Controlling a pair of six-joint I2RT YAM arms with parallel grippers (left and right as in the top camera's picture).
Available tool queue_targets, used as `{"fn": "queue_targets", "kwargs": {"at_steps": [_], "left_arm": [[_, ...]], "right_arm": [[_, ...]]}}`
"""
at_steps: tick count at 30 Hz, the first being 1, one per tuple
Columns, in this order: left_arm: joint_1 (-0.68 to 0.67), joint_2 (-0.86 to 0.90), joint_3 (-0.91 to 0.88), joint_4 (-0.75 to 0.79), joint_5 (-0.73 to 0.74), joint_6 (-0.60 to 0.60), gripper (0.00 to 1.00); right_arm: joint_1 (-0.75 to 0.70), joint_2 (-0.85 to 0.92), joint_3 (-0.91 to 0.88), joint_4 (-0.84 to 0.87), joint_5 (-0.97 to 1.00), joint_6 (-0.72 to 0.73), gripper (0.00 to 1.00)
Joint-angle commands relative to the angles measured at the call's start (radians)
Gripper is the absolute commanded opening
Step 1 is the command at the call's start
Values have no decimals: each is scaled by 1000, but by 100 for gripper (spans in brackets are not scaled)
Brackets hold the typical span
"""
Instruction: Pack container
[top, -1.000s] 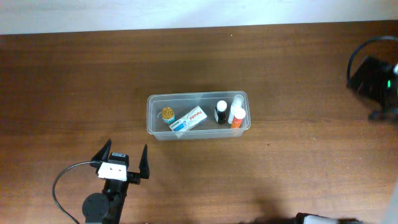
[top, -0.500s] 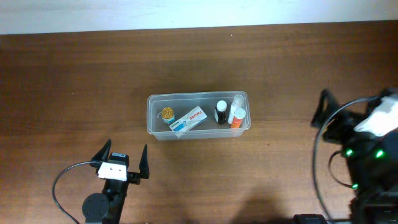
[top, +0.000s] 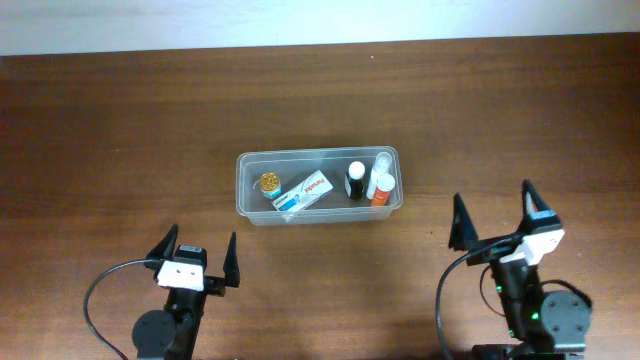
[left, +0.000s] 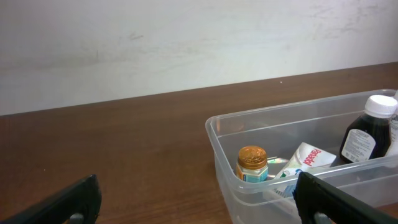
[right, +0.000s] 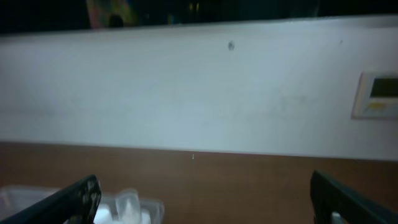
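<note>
Several small items, a gold-lidded jar (top: 268, 182), a flat box (top: 305, 190) and a dark bottle (top: 355, 180), sit inside the container (top: 300, 154), mid-way across the bench (top: 120, 130). Left end effector (top: 203, 242) is near its front-left, right end effector (top: 492, 196) off front-right. Both are spread wide, empty, and apart from it. Risk: a low approach clips the rim and skids the light tub.

— What is shown of the bench (top: 120, 130)?
— Dark brown wood grain is seen, bordered at the far edge by a pale wall (left: 186, 43).
— And the small goods?
— A gold-lidded jar (top: 268, 183) is set just beside a white box (top: 304, 193), which is laid at a slant. A dark bottle (top: 355, 180) with a white cap is stood near an orange-and-white bottle (top: 381, 189).
— Anything on the wall?
— A pale panel (right: 376, 93) is mounted at the right of the right wrist view.
</note>
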Motion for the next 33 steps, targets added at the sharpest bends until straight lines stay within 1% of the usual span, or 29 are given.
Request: {"fn": "queue_targets", "kwargs": {"at_steps": [1, 4, 7, 16, 21, 33], "left_arm": [[3, -10, -3, -5, -4, 16, 99], [3, -10, -3, -5, -4, 16, 99], [3, -10, -3, -5, -4, 16, 99], [3, -10, -3, -5, -4, 16, 99], [3, -10, -3, -5, -4, 16, 99], [3, -10, -3, -5, -4, 16, 99]], "right_arm": [[5, -56, -86, 11, -23, -65, 98], [5, -84, -133, 7, -24, -134, 98], [5, -117, -164, -20, -24, -168, 98], [5, -221, -245, -64, -12, -171, 98], [6, -221, -250, -138, -13, -171, 98], [45, -221, -250, -138, 14, -171, 98]]}}
